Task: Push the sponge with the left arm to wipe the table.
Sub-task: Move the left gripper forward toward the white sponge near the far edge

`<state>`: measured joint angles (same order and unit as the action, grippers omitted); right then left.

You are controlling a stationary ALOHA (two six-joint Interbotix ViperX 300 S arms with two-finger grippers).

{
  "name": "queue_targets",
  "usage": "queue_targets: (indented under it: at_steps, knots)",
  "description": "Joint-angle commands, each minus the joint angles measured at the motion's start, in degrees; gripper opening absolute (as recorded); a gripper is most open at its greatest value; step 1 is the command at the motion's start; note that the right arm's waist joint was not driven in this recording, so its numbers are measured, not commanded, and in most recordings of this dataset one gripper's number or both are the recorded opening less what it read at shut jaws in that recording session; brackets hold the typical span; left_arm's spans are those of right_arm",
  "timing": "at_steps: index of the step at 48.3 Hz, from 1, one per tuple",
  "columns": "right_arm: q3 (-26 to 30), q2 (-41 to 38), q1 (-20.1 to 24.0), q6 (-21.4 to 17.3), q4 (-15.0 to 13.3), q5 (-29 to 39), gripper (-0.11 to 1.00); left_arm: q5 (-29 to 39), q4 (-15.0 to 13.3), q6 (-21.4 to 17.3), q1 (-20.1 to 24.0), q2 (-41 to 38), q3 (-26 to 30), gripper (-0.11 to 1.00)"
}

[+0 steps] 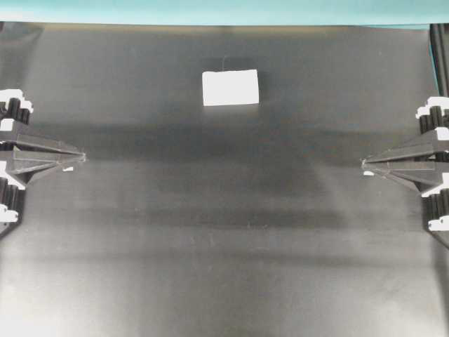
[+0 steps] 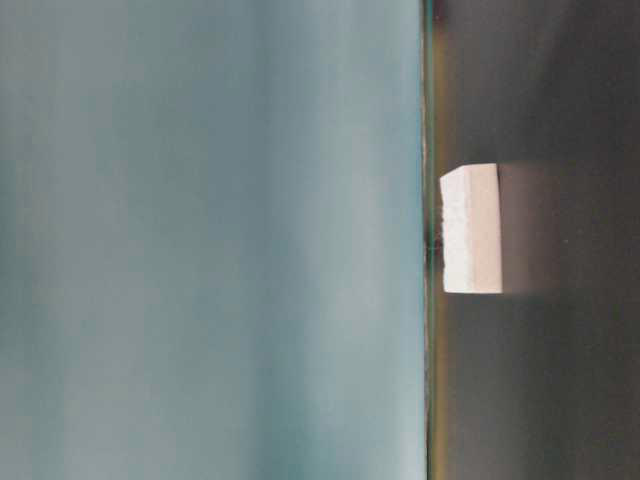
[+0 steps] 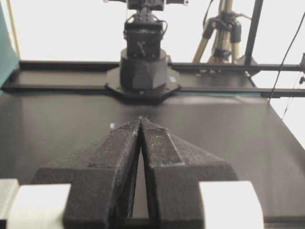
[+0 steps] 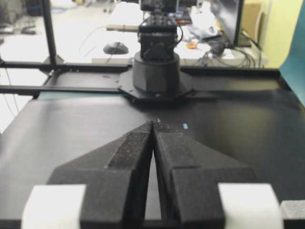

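Note:
The white rectangular sponge [image 1: 231,87] lies flat on the black table [image 1: 224,246], toward the far edge and near the middle. The table-level view shows it [image 2: 472,228] close to the teal strip [image 1: 210,10]. My left gripper [image 1: 83,157] is raised at the left edge, shut and empty, pointing toward the centre. In its wrist view the tips [image 3: 141,118] meet. My right gripper [image 1: 363,164] mirrors it at the right edge, shut and empty, with its tips [image 4: 153,123] together. Both are far from the sponge, which shows in part at the edge of each wrist view.
Each wrist view shows the opposite arm's black base [image 3: 143,62] [image 4: 156,62] across the table. A tiny pale fleck [image 3: 112,126] [image 4: 185,126] lies on the surface ahead of each gripper. A tripod [image 3: 221,33] stands beyond the table. A teal backdrop [image 2: 200,240] rises behind the sponge.

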<state>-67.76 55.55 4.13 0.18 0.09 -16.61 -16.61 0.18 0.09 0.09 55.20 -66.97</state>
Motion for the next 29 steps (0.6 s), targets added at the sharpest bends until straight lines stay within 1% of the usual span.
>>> queue_targets:
  at_steps: [1, 3, 5, 7, 11, 16, 22, 24, 29]
  knots:
    - [0.62, -0.53, 0.0, 0.62, 0.0, -0.35, 0.03, 4.48, 2.37, 1.85, -1.32, -3.69, -0.7, 0.05]
    - [-0.18, -0.35, 0.0, 0.62, 0.0, 0.35, 0.02, 7.29, 2.37, 2.72, -1.32, -5.36, -0.62, 0.04]
    - [-0.7, -0.26, 0.0, 0.62, 0.0, 1.41, 0.0, 9.14, 2.37, 3.52, -1.32, -7.21, -0.26, 0.0]
    - [-0.97, -0.09, 0.0, 0.44, 0.09, 2.81, -0.01, 9.32, 2.37, 4.31, -1.05, -8.88, 0.62, -0.01]
    - [-1.23, 0.0, 0.0, -0.18, 0.09, 5.63, -0.01, 7.47, 2.37, 5.01, 0.26, -12.13, 3.16, -0.01]
    - [-1.32, 0.18, 0.0, -0.53, 0.18, 7.82, -0.01, 7.38, 2.37, 5.36, 3.6, -17.93, 8.17, -0.01]
    - [-1.58, 0.44, 0.0, -0.62, 0.18, 8.53, -0.01, 10.99, 2.37, 6.24, 8.0, -26.28, 14.5, -0.01]
    - [-1.67, 0.53, 0.0, -0.62, 0.18, 8.44, -0.01, 12.3, 2.37, 7.29, 9.49, -29.53, 16.96, -0.01]
    - [-1.76, 0.97, 0.0, -0.7, 0.18, 8.79, -0.01, 15.82, 2.37, 13.1, 12.74, -38.85, 25.22, -0.01]
